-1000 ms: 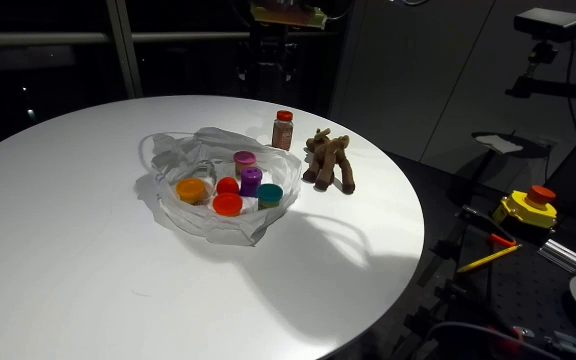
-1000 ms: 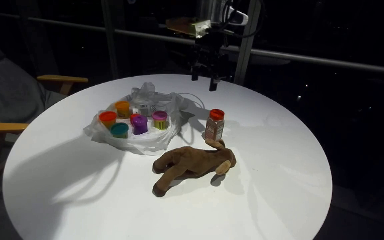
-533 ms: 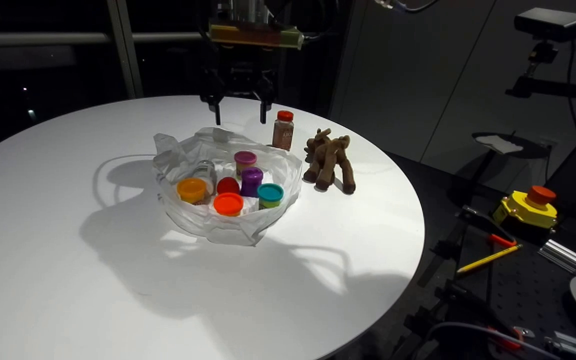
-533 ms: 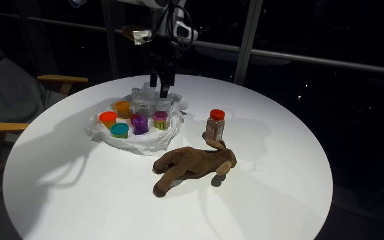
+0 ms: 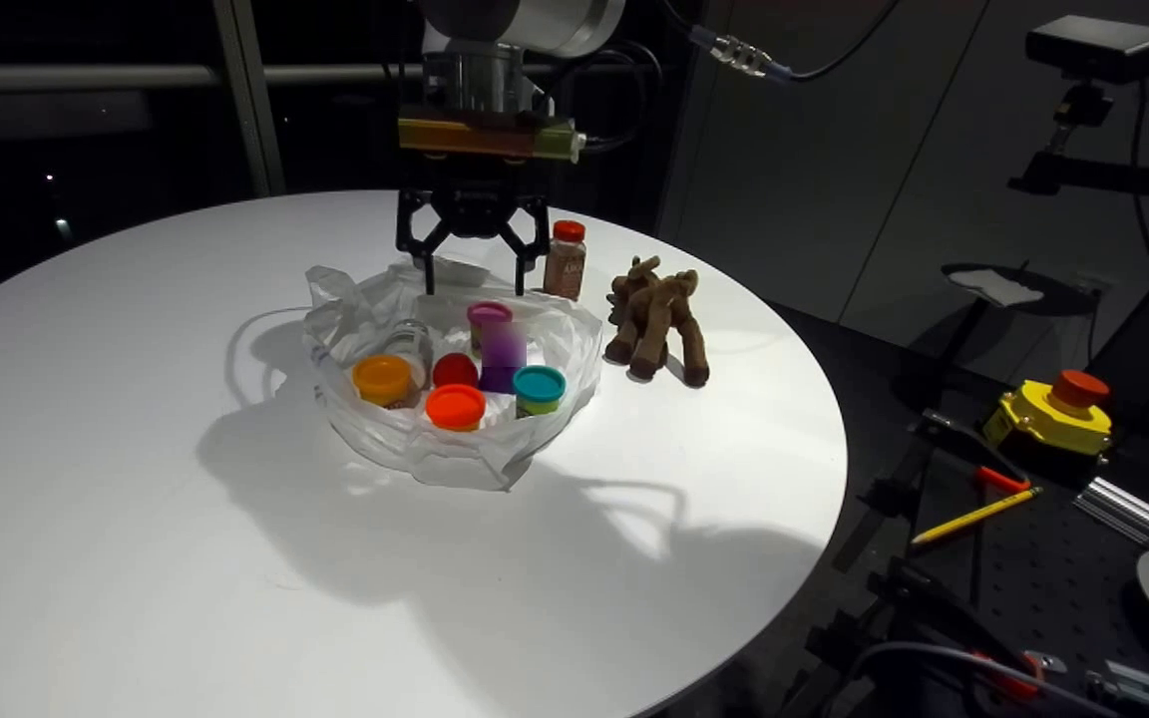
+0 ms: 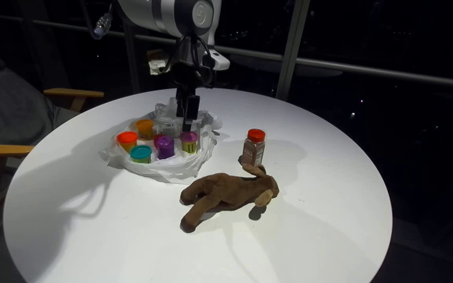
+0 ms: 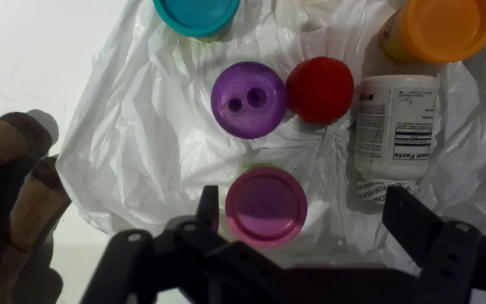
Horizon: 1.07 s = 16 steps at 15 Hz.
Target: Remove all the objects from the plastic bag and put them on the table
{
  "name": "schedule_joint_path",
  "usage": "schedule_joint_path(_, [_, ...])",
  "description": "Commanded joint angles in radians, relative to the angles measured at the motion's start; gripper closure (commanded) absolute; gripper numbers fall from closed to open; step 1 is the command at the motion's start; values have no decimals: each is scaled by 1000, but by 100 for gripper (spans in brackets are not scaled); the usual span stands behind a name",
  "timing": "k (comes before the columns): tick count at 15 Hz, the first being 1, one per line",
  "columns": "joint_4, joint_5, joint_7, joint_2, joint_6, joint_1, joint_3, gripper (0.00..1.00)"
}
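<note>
Your gripper hangs low over the plastic bag, jaws spread wide near the pink-lidded tub inside it. Also in the bag you have the teal-lidded tub, orange-lidded tub, red-lidded tub, purple piece, red ball and a white bottle lying on its side. Outside the bag, on your table in both exterior views: red-capped bottle upright near it, brown plush animal lying just beside it.

bag on table | tubs in bag | jar, toy near bag
</note>
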Motion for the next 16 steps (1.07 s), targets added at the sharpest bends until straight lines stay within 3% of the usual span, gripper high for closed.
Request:
schedule_joint_path(1, [21,52,7,35,20,-29,9,0])
schedule_joint_path(9, [27,73,-25,71,3,-59,18,0])
schedule_joint_path(10, [25,78,-34,71,4,-62,25,25])
schedule_joint_path(11, [22,80,-38,68,4,-63,28,26])
schedule_joint_path(16, [7,94,-39,57,11,-63,31,65])
